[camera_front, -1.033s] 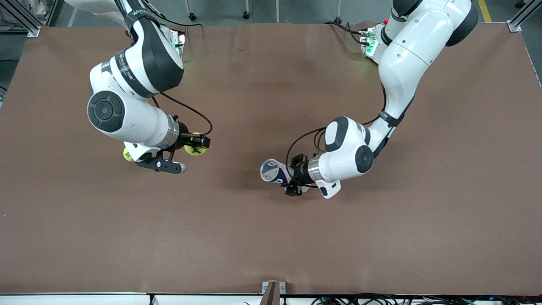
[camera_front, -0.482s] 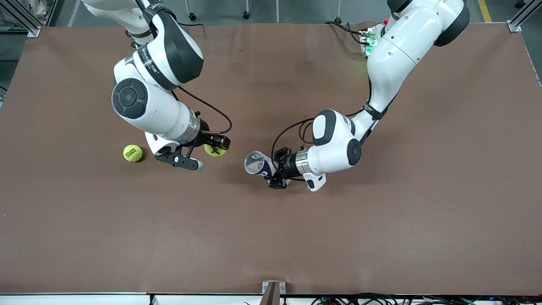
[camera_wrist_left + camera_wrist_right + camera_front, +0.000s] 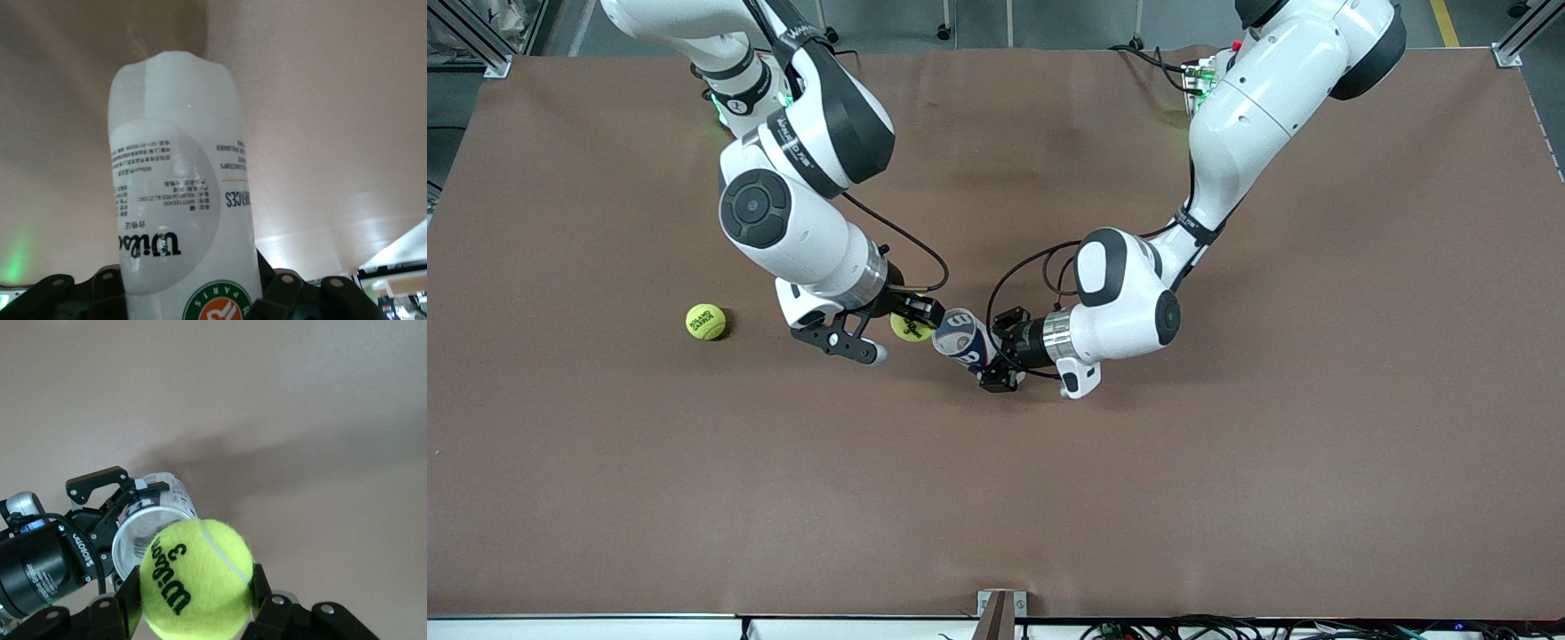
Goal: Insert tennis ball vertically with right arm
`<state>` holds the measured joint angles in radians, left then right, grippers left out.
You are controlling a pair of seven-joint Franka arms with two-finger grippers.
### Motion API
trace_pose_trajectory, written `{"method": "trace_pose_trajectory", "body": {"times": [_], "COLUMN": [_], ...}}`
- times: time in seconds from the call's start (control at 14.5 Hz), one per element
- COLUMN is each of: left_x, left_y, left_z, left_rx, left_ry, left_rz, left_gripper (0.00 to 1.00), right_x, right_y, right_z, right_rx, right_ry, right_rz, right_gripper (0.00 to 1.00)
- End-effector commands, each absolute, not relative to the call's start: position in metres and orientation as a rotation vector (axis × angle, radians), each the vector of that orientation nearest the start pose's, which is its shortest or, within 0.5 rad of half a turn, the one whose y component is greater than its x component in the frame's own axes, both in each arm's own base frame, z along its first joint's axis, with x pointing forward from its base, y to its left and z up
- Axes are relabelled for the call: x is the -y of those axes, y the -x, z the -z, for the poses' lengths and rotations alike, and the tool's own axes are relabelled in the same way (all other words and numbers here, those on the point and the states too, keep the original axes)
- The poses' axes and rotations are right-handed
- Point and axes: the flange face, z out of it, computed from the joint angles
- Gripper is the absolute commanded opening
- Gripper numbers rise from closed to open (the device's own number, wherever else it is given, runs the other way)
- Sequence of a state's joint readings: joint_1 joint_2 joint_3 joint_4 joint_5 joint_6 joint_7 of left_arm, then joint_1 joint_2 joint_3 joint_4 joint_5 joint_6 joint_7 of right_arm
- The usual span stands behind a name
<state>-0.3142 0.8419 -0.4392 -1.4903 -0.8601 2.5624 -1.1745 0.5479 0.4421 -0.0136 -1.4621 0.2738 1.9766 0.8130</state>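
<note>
My right gripper (image 3: 915, 322) is shut on a yellow-green tennis ball (image 3: 910, 329) and holds it above the table, just off the open mouth of a white tennis-ball can (image 3: 961, 339). In the right wrist view the ball (image 3: 197, 577) fills the space between the fingers (image 3: 263, 603), and the can's round mouth (image 3: 148, 530) lies right next to it. My left gripper (image 3: 996, 357) is shut on the can and holds it tilted, mouth toward the ball. The left wrist view shows the labelled can (image 3: 180, 193) rising between the pads (image 3: 277, 293).
A second tennis ball (image 3: 705, 321) lies on the brown table (image 3: 996, 498) toward the right arm's end. Both arms lean in over the table's middle. A small metal bracket (image 3: 1001, 604) sits at the table's near edge.
Both arms have closed in on each other. The right gripper carried its ball toward the can, and the left gripper brought the can toward the ball. The loose ball now shows fully.
</note>
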Motion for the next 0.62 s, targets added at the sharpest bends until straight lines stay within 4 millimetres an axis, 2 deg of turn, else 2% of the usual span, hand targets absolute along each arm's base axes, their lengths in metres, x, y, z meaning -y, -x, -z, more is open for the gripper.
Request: {"method": "trace_pose_trajectory", "body": {"times": [0.0, 0.34, 0.55], "left_x": [0.457, 0.48, 0.483], "left_y": [-0.584, -0.562, -0.561], "left_z": [-0.225, -0.213, -0.204], "left_rx": [-1.351, -1.286, -1.291], "left_ry": [-1.837, -1.803, -1.801], "left_rz": [0.742, 0.786, 0.798], "left_gripper": [0.6, 0.61, 0.61], "right_x": [-0.384, -0.393, -0.393], "right_y": [-0.59, -0.588, -0.587], "right_z": [-0.437, -0.432, -0.431], "right_rx": [-0.568, -0.578, -0.569], "right_ry": [2.814, 2.804, 2.808], "right_rz": [-0.123, -0.111, -0.116], "right_gripper": [0.42, 0.42, 0.42]}}
